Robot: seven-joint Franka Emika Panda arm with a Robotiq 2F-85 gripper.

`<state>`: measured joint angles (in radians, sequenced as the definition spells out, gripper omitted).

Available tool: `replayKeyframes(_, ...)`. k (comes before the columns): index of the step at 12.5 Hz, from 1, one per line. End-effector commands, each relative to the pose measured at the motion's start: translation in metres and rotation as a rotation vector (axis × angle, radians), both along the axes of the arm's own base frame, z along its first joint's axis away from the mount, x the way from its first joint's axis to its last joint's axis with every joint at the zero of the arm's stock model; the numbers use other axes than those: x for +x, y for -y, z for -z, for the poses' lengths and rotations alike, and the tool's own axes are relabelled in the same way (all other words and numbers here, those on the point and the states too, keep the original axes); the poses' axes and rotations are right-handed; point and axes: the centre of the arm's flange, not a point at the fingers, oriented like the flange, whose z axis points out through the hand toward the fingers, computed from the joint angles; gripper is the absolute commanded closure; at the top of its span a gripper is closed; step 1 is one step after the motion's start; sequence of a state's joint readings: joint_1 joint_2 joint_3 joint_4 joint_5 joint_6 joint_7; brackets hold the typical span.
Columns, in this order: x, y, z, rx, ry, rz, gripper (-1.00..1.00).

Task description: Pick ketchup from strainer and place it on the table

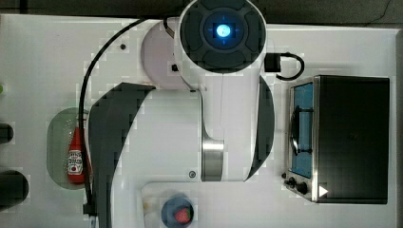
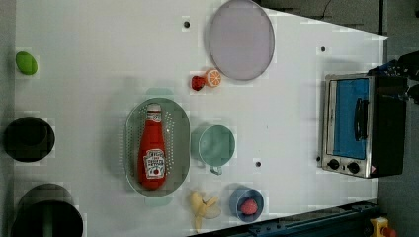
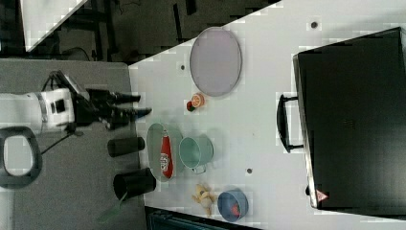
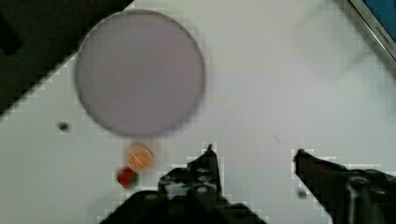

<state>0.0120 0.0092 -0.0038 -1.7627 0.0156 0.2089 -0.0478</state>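
Gripper (image 4: 254, 151) jaws apart, holding nothing, up above the bench (image 2: 99, 59) and well clear of everything on it. Ketchup bottle (image 2: 152, 148) lies flat inside the strainer (image 2: 180, 143), cap toward the left view's top. Green cup (image 2: 216, 144) sits just beside the strainer on the left view's right. Wrist view looks down on the plate (image 4: 140, 72), with an orange slice (image 4: 140, 157) and strawberry (image 4: 125, 177) near it.

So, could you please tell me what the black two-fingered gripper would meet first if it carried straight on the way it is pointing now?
Most likely bare white tabletop. In the wrist view the open gripper frames empty surface beside the round grey-lilac plate, and nothing lies between the fingers. Depth is hard to judge, so this is an estimate.
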Motion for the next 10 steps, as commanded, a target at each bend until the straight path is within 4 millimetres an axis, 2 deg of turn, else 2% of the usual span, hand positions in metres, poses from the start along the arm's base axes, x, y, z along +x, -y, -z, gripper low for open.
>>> replayKeyframes(1, -0.140, 0.025, -0.086, 0.021, -0.038, 0.115, -0.58)
replayKeyframes(3, -0.135, 0.007, -0.079, 0.010, -0.053, 0.080, -1.00)
replayKeyframes(5, -0.125, -0.031, -0.067, -0.009, -0.066, 0.007, -1.00)
replayKeyframes(10, -0.108, -0.155, -0.027, -0.056, -0.030, -0.213, -1.00)
